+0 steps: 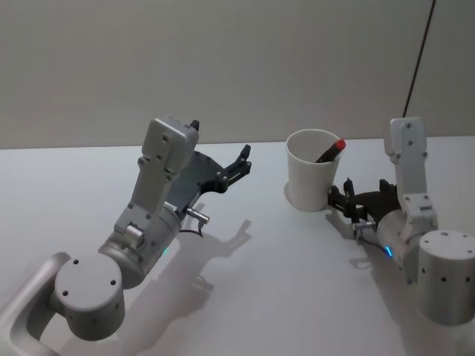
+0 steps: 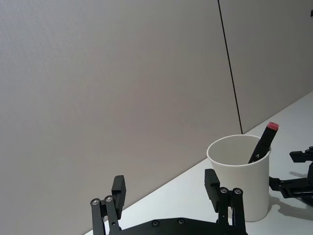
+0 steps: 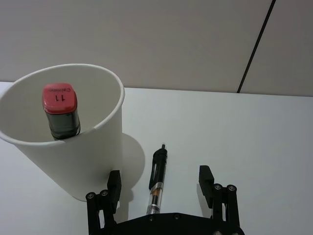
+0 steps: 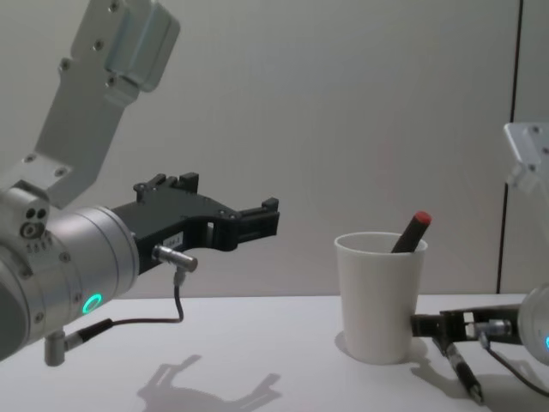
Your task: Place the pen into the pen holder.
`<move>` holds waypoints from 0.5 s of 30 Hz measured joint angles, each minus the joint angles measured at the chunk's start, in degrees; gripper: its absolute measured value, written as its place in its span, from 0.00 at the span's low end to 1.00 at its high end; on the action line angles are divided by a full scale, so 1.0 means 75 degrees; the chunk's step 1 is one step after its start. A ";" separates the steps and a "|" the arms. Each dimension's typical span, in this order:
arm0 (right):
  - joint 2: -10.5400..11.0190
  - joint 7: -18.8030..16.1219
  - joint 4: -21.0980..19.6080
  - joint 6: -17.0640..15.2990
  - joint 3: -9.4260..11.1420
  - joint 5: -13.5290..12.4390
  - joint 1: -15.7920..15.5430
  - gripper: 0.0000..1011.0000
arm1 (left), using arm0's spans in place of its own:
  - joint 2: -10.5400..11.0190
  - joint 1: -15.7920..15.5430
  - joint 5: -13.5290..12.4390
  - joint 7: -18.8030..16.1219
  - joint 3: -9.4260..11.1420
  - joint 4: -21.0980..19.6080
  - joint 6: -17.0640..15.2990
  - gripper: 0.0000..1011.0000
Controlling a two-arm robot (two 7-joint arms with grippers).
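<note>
The pen [image 1: 332, 150], black with a red end, stands slanted inside the pen holder [image 1: 310, 185], a white paper cup; its red end sticks up above the rim [image 3: 61, 110]. My left gripper [image 1: 242, 162] hangs open and empty in the air to the left of the cup [image 4: 377, 300], its fingers [image 2: 117, 188] pointing toward it. Low on the table just right of the cup [image 3: 83, 161], my right gripper [image 3: 160, 178] stands open, holding nothing.
A thin black click pen [image 3: 157, 178] with a clear section lies on the table between the right gripper's fingers, beside the cup. A grey wall with a black seam [image 1: 417, 59] rises behind the white table [image 1: 267, 282].
</note>
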State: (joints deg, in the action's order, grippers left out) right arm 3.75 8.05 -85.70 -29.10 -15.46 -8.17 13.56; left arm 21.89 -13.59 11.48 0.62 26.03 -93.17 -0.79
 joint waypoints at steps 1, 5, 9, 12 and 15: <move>-0.0014 0.0015 0.0014 -0.0018 0.0000 0.0004 0.0006 0.99 | 0.0000 0.0000 0.0000 0.0000 0.0000 0.0000 0.0000 0.99; -0.0045 0.0038 0.0058 -0.0055 0.0006 0.0007 0.0020 0.99 | 0.0000 0.0000 0.0000 0.0000 0.0000 0.0000 0.0000 0.99; -0.0075 0.0049 0.0110 -0.0085 0.0014 0.0007 0.0039 0.99 | 0.0000 0.0000 0.0000 0.0000 0.0000 0.0000 0.0000 0.99; -0.0101 0.0049 0.0167 -0.0108 0.0021 0.0007 0.0059 0.99 | 0.0000 0.0000 0.0000 0.0000 0.0000 0.0000 0.0000 0.99; -0.0129 0.0046 0.0227 -0.0119 0.0027 0.0005 0.0089 0.99 | 0.0000 0.0000 0.0000 0.0000 0.0000 0.0000 0.0000 0.99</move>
State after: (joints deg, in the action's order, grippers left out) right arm 2.79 8.39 -84.00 -29.99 -15.26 -8.14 14.22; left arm 21.89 -13.59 11.48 0.62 26.02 -93.17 -0.79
